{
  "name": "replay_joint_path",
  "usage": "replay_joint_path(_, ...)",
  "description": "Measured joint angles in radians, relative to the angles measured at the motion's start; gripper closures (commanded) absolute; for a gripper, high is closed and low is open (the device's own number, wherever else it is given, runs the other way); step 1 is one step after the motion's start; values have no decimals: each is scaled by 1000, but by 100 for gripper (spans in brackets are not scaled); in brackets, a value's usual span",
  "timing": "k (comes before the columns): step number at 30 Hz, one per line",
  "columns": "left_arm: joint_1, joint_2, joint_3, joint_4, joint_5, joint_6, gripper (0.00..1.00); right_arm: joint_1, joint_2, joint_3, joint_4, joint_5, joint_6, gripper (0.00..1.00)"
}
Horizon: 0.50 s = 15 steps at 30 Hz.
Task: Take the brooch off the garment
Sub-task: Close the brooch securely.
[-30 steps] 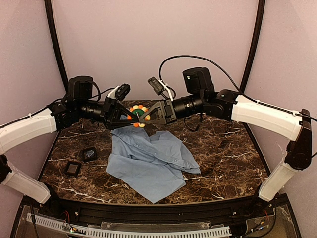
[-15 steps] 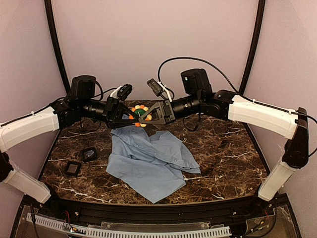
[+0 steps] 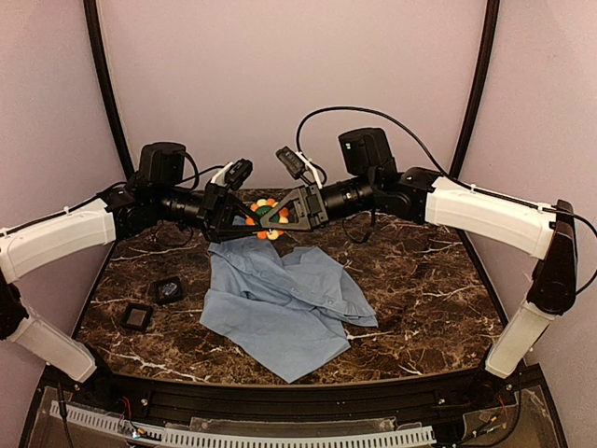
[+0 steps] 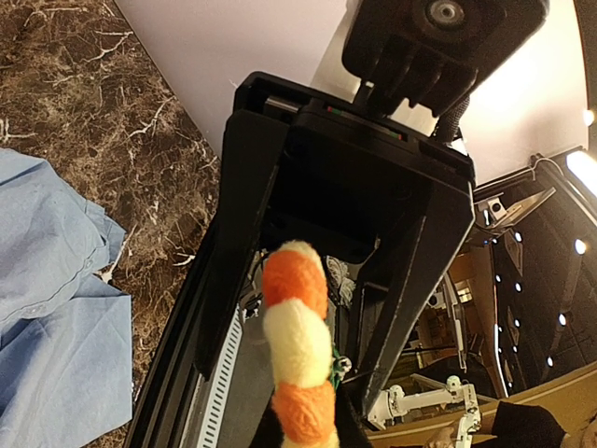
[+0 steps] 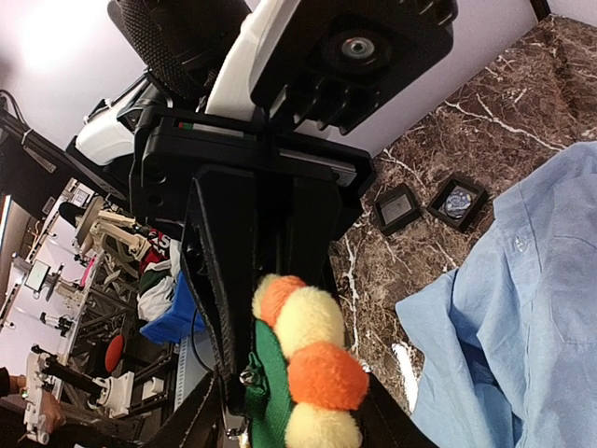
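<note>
brooch (image 3: pixel 263 203) aloft between left tool (image 3: pixel 249 217) and right tool (image 3: pixel 271 220).

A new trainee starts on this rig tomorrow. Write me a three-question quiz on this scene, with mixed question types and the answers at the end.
1. True or false: the brooch lies flat on the table.
2. Where is the garment? A, draped over the right arm. B, lying on the table. C, hanging from a gripper.
3. How many small black squares lie on the table to the left of the garment?

Key
1. False. The left gripper holds it up in the air.
2. B.
3. Two.
</note>
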Motion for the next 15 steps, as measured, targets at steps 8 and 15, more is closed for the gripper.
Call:
replay_joint_path(8, 0, 1, 12, -6, -5, 17, 99, -31, 0, -26, 84, -61, 60, 58)
replay_joint_path(15, 0, 3, 26, -11, -2, 27, 99, -41, 7, -27, 114, -121, 90, 60)
